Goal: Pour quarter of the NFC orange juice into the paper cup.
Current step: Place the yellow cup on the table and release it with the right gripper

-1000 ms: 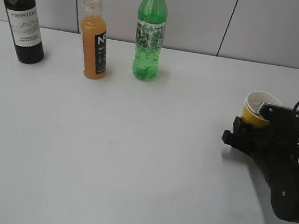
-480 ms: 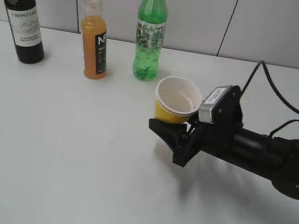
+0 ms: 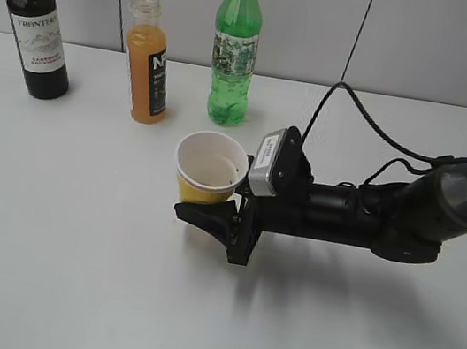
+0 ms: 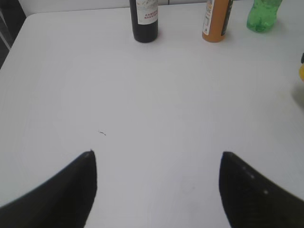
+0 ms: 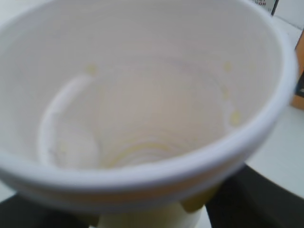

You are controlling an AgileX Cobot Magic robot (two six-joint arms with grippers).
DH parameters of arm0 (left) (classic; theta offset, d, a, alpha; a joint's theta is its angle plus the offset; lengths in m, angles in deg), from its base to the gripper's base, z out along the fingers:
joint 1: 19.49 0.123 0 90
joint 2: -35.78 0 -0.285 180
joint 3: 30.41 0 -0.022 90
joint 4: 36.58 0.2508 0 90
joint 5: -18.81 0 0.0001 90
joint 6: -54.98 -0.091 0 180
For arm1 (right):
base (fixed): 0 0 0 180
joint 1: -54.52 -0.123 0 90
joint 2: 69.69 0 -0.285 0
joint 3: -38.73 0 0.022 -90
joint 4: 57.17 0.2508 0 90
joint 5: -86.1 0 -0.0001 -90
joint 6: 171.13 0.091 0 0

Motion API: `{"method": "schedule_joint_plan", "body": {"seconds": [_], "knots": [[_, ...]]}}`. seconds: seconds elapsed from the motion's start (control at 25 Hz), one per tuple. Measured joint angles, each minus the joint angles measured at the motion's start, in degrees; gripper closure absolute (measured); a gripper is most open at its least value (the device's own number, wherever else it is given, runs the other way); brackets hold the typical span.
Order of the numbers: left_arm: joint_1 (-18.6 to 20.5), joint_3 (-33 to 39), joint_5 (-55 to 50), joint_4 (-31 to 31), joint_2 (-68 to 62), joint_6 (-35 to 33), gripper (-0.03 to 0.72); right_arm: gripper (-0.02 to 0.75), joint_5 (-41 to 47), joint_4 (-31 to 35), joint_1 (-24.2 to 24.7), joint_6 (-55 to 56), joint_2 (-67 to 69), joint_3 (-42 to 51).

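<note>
The right gripper [image 3: 209,211] reaches in from 3 o'clock across the middle of the white table [image 3: 69,246], its black arm stretched nearly level, and its jaws pinch the paper cup [image 3: 209,169] by the lower yellow wall. The cup sits upright or very nearly so, mouth up, near the centre of the table; whether its base touches the surface cannot be told. In the right wrist view the cup's white inside [image 5: 142,104] fills the frame, with a few pale yellowish spots on the wall and a faint ring low down; no pool of liquid shows.

The NFC orange juice [image 3: 148,62] stands uncapped at about 11 o'clock from the cup, well apart from it, in the back row near the wall [image 3: 417,44]. It is filled with orange liquid up to the shoulder. At 9 o'clock from it stands a dark wine bottle [image 3: 37,21] with a maroon capsule; at 3 o'clock from it stands a green plastic bottle [image 3: 234,49] with a yellow cap. All three are upright and apart from one another.

The left gripper [image 4: 156,190] hangs over bare table, jaws spread wide with nothing between them. In its view the wine bottle [image 4: 145,21], the juice [image 4: 216,21] and the green bottle [image 4: 263,16] line the 12 o'clock edge
</note>
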Motion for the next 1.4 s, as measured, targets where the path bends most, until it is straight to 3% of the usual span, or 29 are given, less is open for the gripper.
{"method": "schedule_joint_plan", "body": {"seconds": [0.4,0.6,0.88,1.04,1.24,1.4], "knots": [[0.00,0.00,0.00,0.05,0.00,0.00,0.101,0.253,6.31,-0.79,-0.51,2.53,1.62,-1.48],[0.00,0.00,0.00,0.05,0.00,0.00,0.101,0.217,11.45,-2.17,-0.55,6.14,1.62,-3.17],[0.00,0.00,0.00,0.05,0.00,0.00,0.101,0.203,16.15,-17.73,-0.55,23.84,1.66,-8.53],[0.00,0.00,0.00,0.05,0.00,0.00,0.101,0.198,17.43,-20.93,-0.55,27.53,1.14,-9.24],[0.00,0.00,0.00,0.05,0.00,0.00,0.101,0.138,22.84,-26.32,-0.55,31.90,-1.58,-9.24],[0.00,0.00,0.00,0.05,0.00,0.00,0.101,0.133,26.04,-37.26,-0.55,40.69,-4.19,-9.24]]}}
